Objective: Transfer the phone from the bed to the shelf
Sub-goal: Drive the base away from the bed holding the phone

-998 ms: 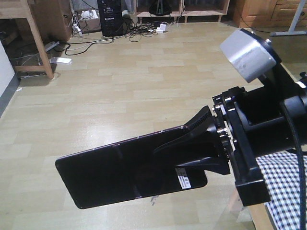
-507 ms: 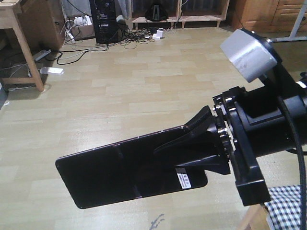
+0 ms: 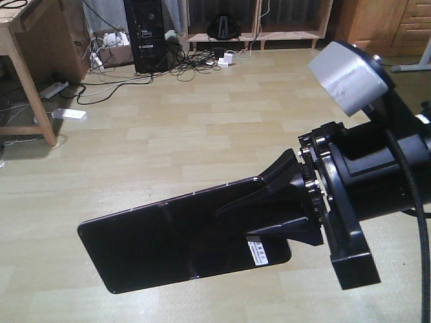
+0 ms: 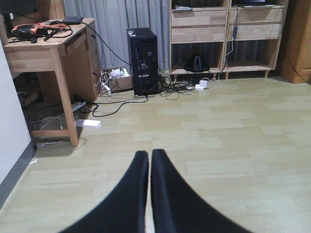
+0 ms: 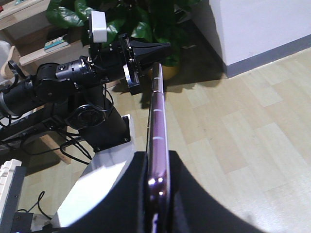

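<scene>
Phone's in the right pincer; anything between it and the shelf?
Nothing visible blocks it. The right pincer holds the phone over bare floor that runs to the shelf. Only a cable tangle lies at the shelf's foot, with a black computer tower beside it.

A pale plank floor fills the room. At the left a wooden worktop carries a black keyboard. Beside it a black computer tower stands before a grey curtain, with loose cables at its foot. A white power strip lies near the worktop's leg. A leafy plant stands beside a white wall.
</scene>
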### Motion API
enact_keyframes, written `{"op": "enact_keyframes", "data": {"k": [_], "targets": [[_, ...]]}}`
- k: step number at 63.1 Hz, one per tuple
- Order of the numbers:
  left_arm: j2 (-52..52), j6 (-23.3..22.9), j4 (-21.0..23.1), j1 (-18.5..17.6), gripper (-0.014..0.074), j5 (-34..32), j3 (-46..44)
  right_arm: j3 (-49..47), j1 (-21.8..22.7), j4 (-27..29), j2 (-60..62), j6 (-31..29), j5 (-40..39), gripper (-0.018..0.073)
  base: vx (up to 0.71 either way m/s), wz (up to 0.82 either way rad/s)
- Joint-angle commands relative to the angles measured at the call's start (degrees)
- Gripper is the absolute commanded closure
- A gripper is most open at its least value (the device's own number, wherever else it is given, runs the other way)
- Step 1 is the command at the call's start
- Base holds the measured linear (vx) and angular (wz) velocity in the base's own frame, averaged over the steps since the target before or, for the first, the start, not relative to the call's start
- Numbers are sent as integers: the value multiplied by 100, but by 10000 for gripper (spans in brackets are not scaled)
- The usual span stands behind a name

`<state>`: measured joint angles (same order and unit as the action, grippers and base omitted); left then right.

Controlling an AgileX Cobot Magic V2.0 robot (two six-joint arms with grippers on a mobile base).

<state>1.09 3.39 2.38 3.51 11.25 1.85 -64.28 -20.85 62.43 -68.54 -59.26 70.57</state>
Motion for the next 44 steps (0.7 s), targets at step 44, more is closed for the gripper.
{"op": "enact_keyframes", "data": {"k": [44], "targets": [[48, 0, 53, 2, 595, -399, 41, -156, 4, 540, 142, -12, 312, 561, 36, -4]]}}
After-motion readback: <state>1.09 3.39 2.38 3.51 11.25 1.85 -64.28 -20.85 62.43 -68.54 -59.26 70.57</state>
